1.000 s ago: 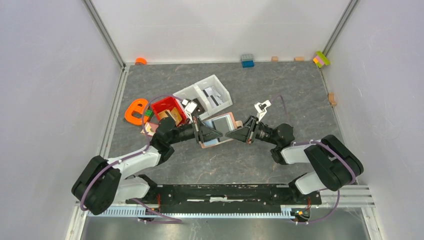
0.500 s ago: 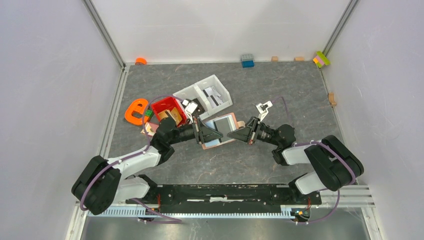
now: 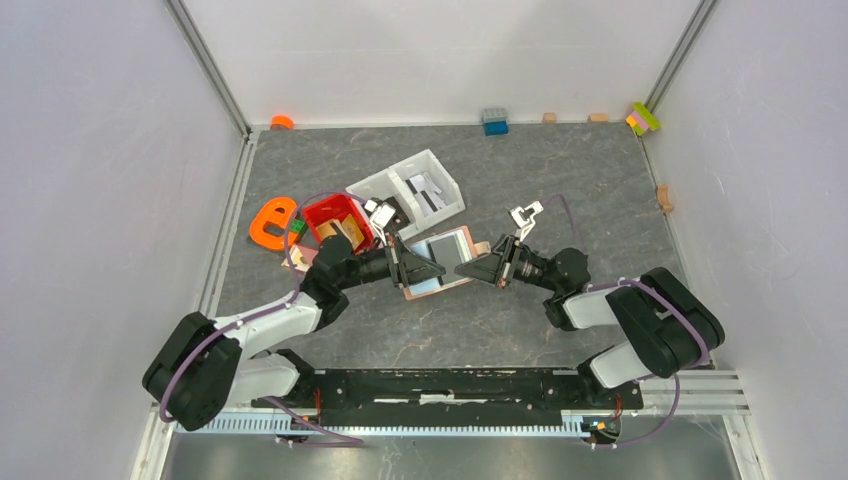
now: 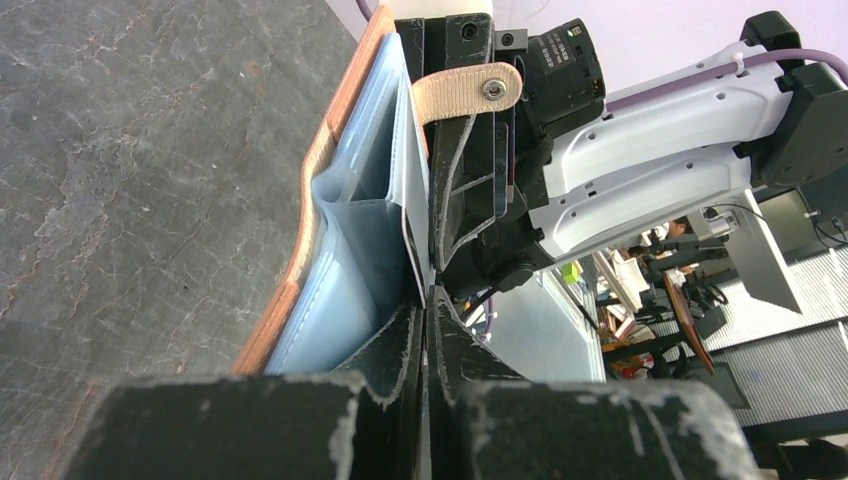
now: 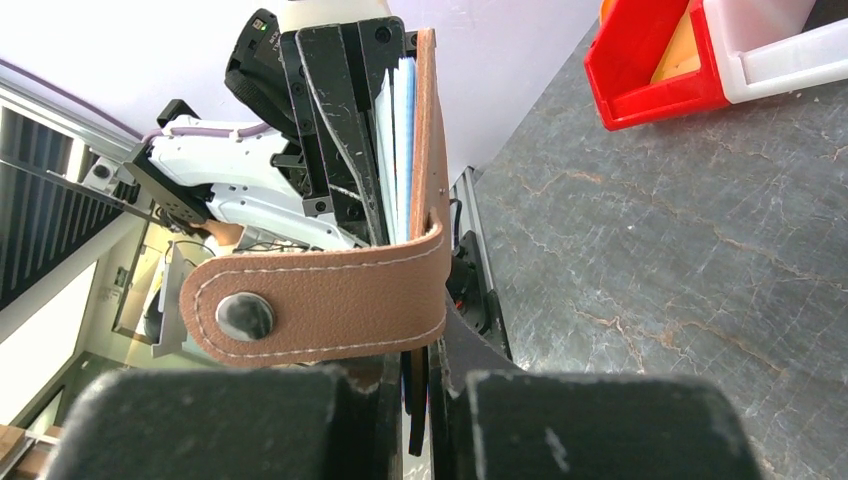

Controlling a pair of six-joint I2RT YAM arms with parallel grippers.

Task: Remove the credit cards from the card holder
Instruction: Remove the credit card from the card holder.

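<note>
You have the card holder (image 3: 437,262) lifted off the worktop (image 3: 560,180) at its middle, strung between the two arms just in front of the white bin (image 3: 335,215). It is held roughly flat, with the tan cover underneath and the pale-blue pockets facing up.

The left fingers (image 4: 392,345) are pressed fully together on a thin pale edge at the bottom of those pockets. From the left wrist view you cannot tell whether that edge is one of the credit cards or only the pocket lining. The right fingers (image 5: 470,350) are closed to a sliver on the opposite edge of the tan cover, and the closing tab (image 5: 320,300) hangs loose across them.

The step in hand looks like drawing a card out of its pocket, and no card is clearly free yet. To do it well:

- Treat the right side as the anchor. Hold it firm and level so the cover does not swing or fold shut.
- Before pulling, check that the left pinch has a card and not the sleeve. If the whole wallet follows your pull, you have the lining.
- Pull straight along the pocket's opening. A sideways drag will probably wedge the card against the stitched seam.
- Go slowly, because the grip on so thin an edge may slip.

The two sets of fingers face each other closely across the wallet, so leave room to separate them.
</note>
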